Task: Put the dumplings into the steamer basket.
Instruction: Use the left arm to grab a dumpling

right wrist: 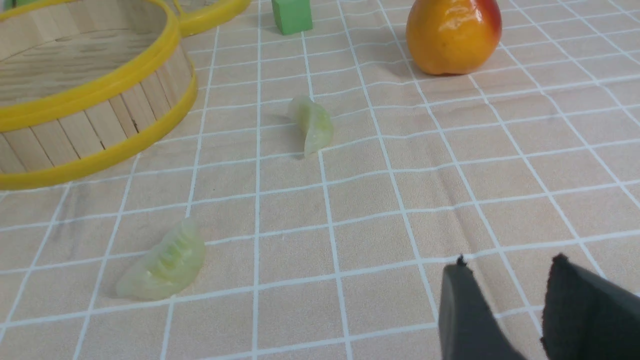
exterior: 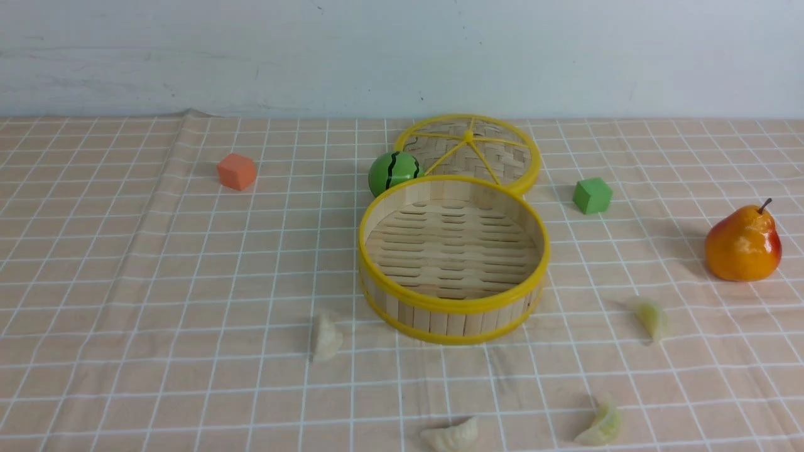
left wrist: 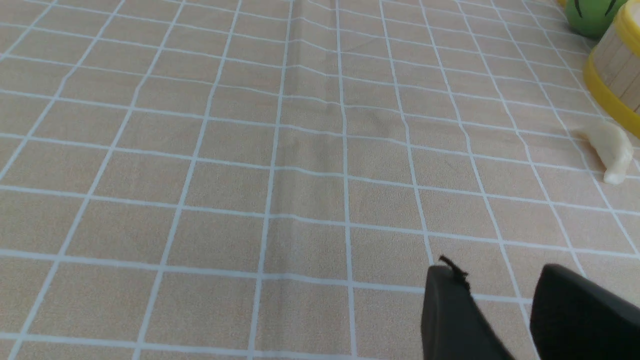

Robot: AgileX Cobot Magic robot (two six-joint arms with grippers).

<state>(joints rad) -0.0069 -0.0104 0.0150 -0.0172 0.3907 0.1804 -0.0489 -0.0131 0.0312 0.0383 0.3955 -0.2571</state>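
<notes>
The steamer basket (exterior: 453,307) stands empty mid-table; its wall also shows in the left wrist view (left wrist: 617,65) and the right wrist view (right wrist: 85,125). Two off-white dumplings lie in front of it, one at front left (exterior: 327,337), also in the left wrist view (left wrist: 611,150), and one at the bottom edge (exterior: 451,435). Two green dumplings lie to the right: one (exterior: 652,319) (right wrist: 313,124) and one nearer (exterior: 602,425) (right wrist: 165,262). My left gripper (left wrist: 495,275) and right gripper (right wrist: 507,267) are open and empty above the cloth; neither shows in the front view.
The flat woven lid (exterior: 471,150) lies behind the basket, with a green watermelon ball (exterior: 393,172) beside it. An orange cube (exterior: 237,171) sits far left, a green cube (exterior: 592,195) and a pear (exterior: 743,245) to the right. A checked cloth (exterior: 157,282) covers the table.
</notes>
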